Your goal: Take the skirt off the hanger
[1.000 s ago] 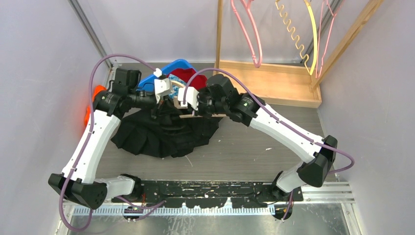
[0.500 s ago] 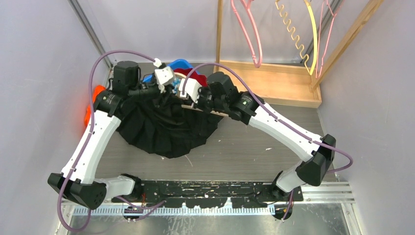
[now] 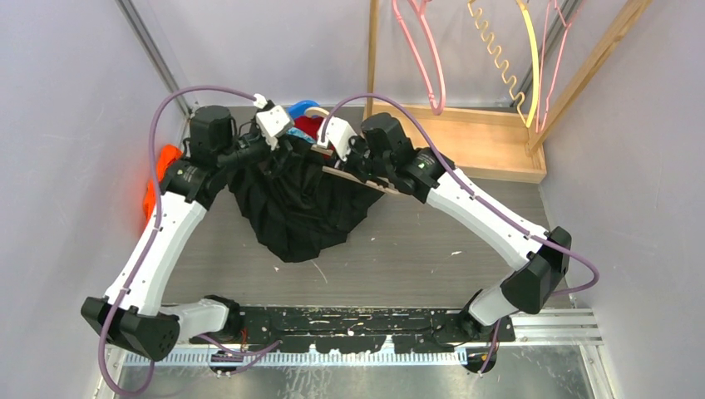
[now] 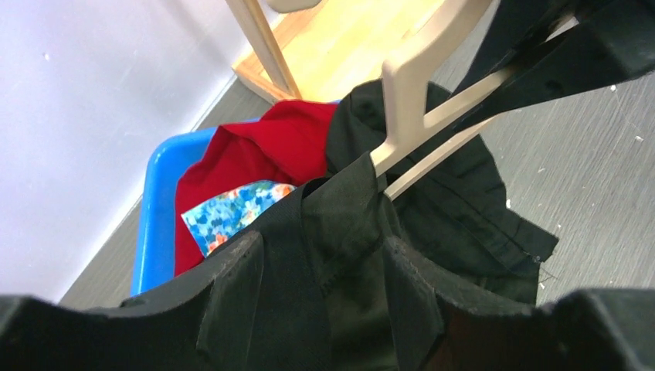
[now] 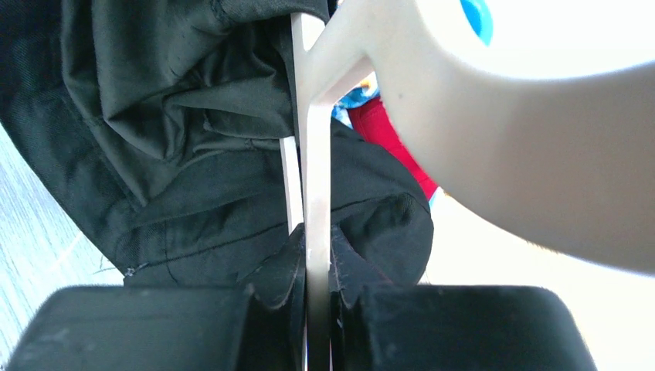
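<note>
Has the skirt (image 3: 299, 208) between the open fingers of the left gripper (image 4: 320, 251), clamps the hanger (image 5: 313, 154) tight in the right gripper (image 5: 315, 255) mid-removal, and likely next needs drawing them apart.

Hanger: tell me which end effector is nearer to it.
Right. The right end effector is clamped on the hanger; the left end effector is open around the skirt beside it.

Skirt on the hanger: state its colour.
The skirt is plain black; the top external view shows it best.
</note>
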### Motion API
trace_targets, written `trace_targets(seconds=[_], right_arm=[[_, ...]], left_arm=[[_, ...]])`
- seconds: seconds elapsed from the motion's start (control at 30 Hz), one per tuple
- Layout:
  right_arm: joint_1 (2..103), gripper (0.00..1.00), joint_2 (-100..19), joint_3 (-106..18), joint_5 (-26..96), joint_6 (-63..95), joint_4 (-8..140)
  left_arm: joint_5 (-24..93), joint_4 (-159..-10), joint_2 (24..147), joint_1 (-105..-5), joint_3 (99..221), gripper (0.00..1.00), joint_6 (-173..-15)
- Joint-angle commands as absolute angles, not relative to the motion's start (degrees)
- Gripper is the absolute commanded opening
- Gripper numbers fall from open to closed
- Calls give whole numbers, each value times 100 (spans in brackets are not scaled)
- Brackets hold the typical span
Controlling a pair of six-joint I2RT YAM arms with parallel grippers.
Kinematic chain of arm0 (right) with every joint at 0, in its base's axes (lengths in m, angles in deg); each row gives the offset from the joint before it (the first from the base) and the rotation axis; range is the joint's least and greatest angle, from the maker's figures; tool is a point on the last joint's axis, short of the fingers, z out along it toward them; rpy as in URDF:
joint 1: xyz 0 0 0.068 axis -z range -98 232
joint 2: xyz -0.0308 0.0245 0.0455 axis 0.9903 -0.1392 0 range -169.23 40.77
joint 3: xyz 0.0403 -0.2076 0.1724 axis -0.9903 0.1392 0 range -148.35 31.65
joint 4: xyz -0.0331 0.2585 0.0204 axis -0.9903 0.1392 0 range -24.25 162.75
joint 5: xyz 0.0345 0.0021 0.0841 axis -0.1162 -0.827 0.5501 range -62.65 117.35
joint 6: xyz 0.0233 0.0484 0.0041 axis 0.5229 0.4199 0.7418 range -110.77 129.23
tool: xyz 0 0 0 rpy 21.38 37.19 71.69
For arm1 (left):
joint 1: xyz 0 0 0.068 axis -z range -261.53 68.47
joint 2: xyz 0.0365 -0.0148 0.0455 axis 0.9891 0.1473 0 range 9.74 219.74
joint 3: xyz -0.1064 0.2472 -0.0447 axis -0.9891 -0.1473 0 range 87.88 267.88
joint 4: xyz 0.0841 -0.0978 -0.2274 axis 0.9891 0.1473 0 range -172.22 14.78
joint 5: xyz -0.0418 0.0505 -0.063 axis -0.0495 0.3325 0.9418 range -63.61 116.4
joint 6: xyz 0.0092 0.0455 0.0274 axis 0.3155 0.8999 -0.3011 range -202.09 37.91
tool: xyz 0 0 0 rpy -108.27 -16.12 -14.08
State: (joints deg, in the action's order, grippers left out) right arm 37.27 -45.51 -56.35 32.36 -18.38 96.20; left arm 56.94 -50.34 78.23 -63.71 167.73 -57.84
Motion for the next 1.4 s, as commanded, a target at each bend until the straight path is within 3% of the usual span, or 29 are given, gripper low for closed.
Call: trace_targets(seconds=[0.0,0.13,0.17,0.2,0.23,0.43,0.57,0.8,1.2,1.37], right_arm=[[3753,1,-4383,-5878,3227,-1698,9121],[3753,1,-4286,-5907,3256,-1718,9153],[3747,1,-4244,-5914,3261,-1735,9180],[3748,1,-4205,-5919,3269,-1739,9203],[3752,1,-4161,-5932,3285,-1740,9218],[3752,1,-3982,-5947,3186,-1833,9266],[3780,1,-3840,-5912,2967,-2072,9368],[3986,1,-3516,-5871,2797,-2227,9418],[4646,1,-3698,-6807,2052,-2697,9093],[4819,1,-3816,-7058,2040,-2668,9231]], left_arm=[[5697,-5738,7981,-6411,16443,58,-6036],[5666,-5860,8146,-6407,16329,57,-6049],[5561,-5895,8177,-6406,16287,35,-5982],[5407,-5913,8204,-6410,16258,6,-5917],[5257,-5941,8295,-6418,16240,1,-5899],[5126,-5939,8757,-6479,16287,0,-5919],[4280,-5948,8960,-6770,16440,0,-5853],[3873,-5722,9915,-7629,17491,0,-5787],[4690,-4900,10993,-7450,19032,0,-6074],[5752,-4454,11141,-6980,19637,0,-6337]])
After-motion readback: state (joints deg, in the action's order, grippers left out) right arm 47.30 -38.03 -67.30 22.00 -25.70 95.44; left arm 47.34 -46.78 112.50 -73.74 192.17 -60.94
